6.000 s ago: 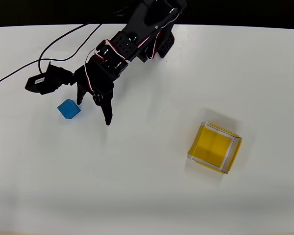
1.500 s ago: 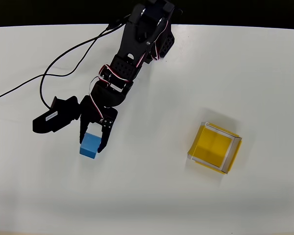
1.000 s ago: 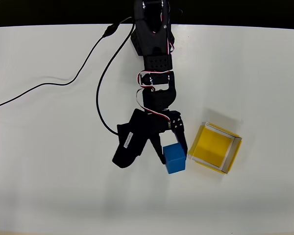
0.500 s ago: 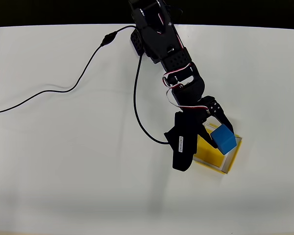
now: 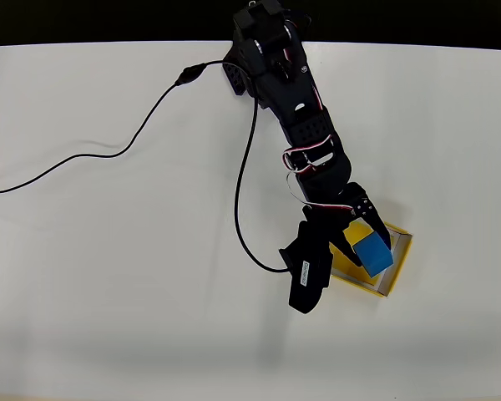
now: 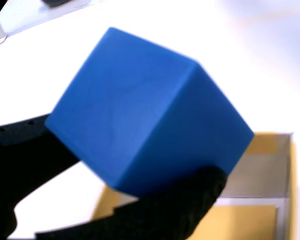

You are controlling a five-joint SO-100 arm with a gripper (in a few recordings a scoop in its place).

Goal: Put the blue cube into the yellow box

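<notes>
Overhead view: the blue cube (image 5: 372, 252) is seen clamped in the claw (image 5: 361, 242), held above the yellow box (image 5: 398, 271), which sits on the white desk (image 5: 108, 317) toward its right side, well in from the edges. The cube overlaps the box's floor, toward the right wall, while the left part is left bare. In the wrist view the cube (image 6: 145, 112) is gripped tilted, one corner pointing down, with a black finger (image 6: 160, 210) pressed under its lower face and the box's yellow floor and pale walls (image 6: 270, 175) visible below and to the right. The step in hand is judged to be the carry's end, the cube positioned over the box but not yet let go. For the next move, a slight lowering and perhaps a small shift toward the box's middle seem called for, then the fingers parted so that the cube is dropped inside without catching on the thin wall.
</notes>
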